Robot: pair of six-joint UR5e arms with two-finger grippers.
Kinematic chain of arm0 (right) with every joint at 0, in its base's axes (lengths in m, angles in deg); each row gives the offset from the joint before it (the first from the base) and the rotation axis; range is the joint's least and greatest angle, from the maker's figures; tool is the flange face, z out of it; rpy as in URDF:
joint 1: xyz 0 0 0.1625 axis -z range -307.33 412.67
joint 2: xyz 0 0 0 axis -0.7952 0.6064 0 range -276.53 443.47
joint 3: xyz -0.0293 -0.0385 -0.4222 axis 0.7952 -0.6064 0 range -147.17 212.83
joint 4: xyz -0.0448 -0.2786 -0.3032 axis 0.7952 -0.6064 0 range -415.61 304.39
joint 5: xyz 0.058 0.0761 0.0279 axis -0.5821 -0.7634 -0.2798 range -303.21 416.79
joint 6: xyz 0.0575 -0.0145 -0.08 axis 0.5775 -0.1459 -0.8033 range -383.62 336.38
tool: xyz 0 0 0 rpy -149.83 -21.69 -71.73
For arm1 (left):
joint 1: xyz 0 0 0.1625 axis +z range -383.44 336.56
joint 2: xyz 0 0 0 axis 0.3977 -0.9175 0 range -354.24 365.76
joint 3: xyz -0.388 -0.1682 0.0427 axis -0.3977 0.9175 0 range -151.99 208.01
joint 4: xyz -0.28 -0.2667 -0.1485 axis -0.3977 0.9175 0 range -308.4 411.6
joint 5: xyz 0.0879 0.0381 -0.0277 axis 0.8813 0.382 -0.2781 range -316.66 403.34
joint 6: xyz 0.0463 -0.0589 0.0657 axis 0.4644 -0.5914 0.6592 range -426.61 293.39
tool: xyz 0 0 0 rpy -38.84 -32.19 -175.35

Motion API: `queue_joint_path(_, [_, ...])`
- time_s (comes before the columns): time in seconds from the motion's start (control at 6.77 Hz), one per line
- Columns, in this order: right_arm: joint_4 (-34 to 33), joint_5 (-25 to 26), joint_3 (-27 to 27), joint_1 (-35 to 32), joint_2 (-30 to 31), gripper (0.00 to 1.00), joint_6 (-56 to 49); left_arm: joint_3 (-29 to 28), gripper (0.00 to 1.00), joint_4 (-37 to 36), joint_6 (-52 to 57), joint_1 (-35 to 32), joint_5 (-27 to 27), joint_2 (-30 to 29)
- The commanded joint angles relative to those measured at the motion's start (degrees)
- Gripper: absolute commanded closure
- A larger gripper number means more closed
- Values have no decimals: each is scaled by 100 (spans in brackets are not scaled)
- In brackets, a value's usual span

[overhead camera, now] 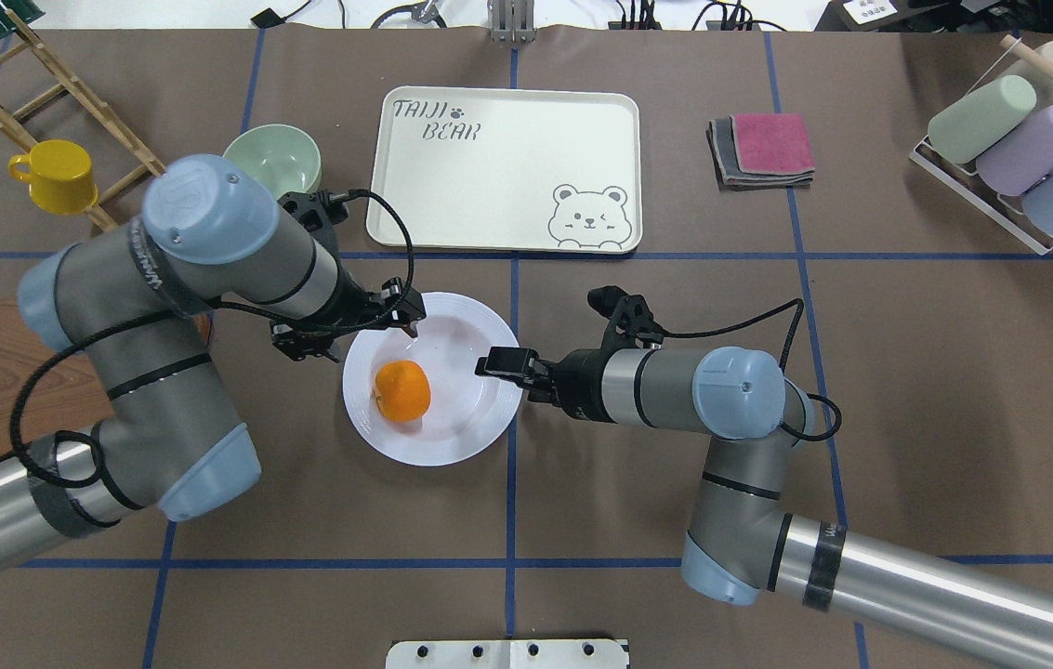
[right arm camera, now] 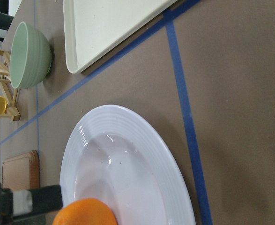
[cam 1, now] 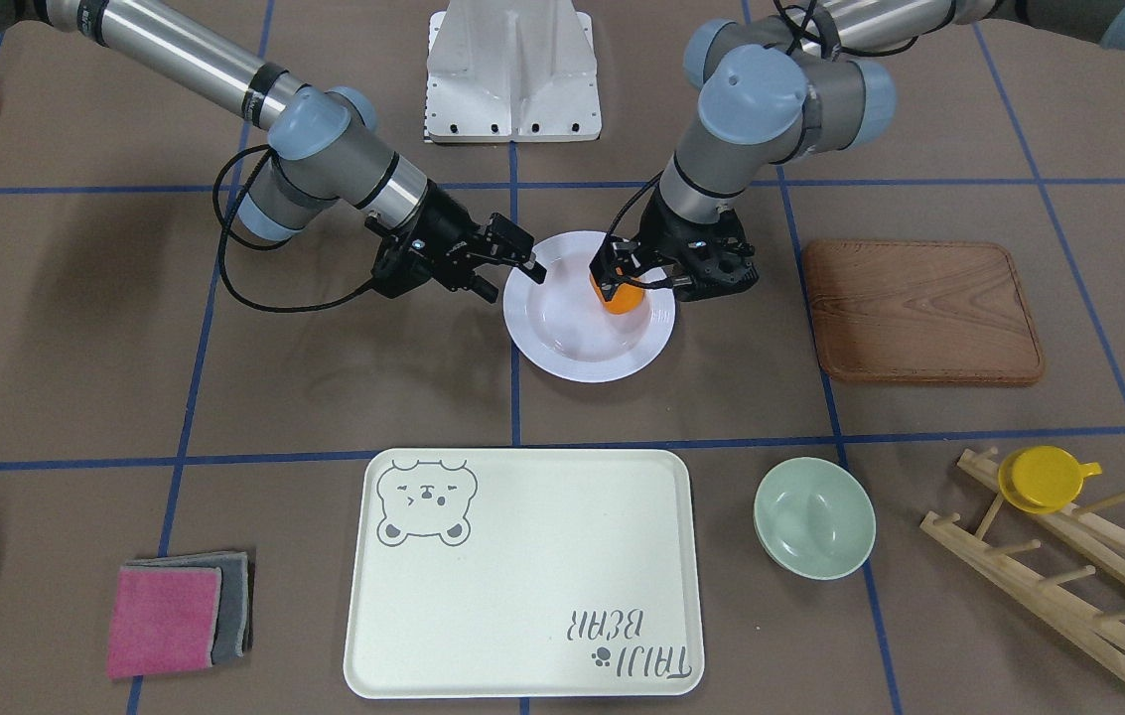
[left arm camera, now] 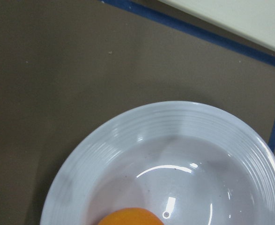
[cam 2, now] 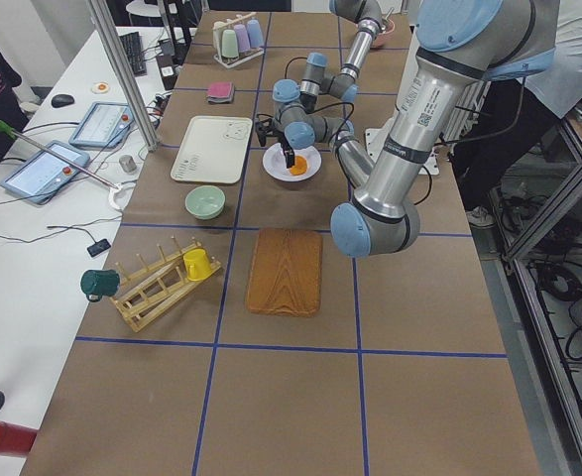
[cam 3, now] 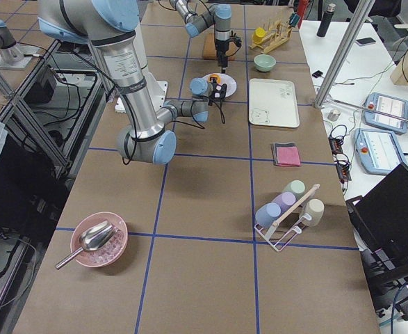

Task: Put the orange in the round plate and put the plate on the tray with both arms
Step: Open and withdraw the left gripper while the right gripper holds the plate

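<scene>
The orange [cam 1: 622, 299] lies in the sunken centre of the white round plate [cam 1: 572, 350], on the side toward my left arm. My left gripper [cam 1: 633, 282] hangs open just above the orange, a finger on each side of it. In the overhead view the orange [overhead camera: 401, 390] sits free in the plate [overhead camera: 452, 427]. My right gripper [cam 1: 514, 280] is open at the plate's opposite rim. The cream bear tray [cam 1: 522, 576] lies bare on the far side of the plate from my base. The orange [left arm camera: 128, 218] only just shows in the left wrist view.
A brown wooden board [cam 1: 919, 313] lies beside my left arm. A pale-green bowl [cam 1: 813, 516] and a wooden rack with a yellow cup [cam 1: 1044, 479] stand past it. Folded cloths [cam 1: 175, 616] lie by the tray's other side. A cup rack [overhead camera: 1009, 149] is far right.
</scene>
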Motion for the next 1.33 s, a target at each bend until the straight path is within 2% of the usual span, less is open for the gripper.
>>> queue_joint_path(0.0, [7,180,-219,148,-202,6,0,426,3,-400,567,-425,-375,197])
queue_joint_path(0.3, [120,163,-141,131,-202,50,96,497,3,-428,779,-549,-384,320])
queue_joint_path(0.44, [400,146,-114,52,-185,57,228,532,3,-428,798,-558,-384,382])
queue_joint_path(0.59, [576,128,-62,-18,-167,78,386,532,3,-428,815,-567,-384,382])
queue_joint_path(0.74, [587,137,-53,-19,-193,94,492,550,3,-428,815,-645,-393,400])
queue_joint_path(0.89, [587,146,78,-36,-211,99,675,646,3,-436,824,-724,-393,478])
queue_joint_path(1.18, [596,190,149,-54,-211,100,800,962,3,-680,1463,-1030,-593,768])
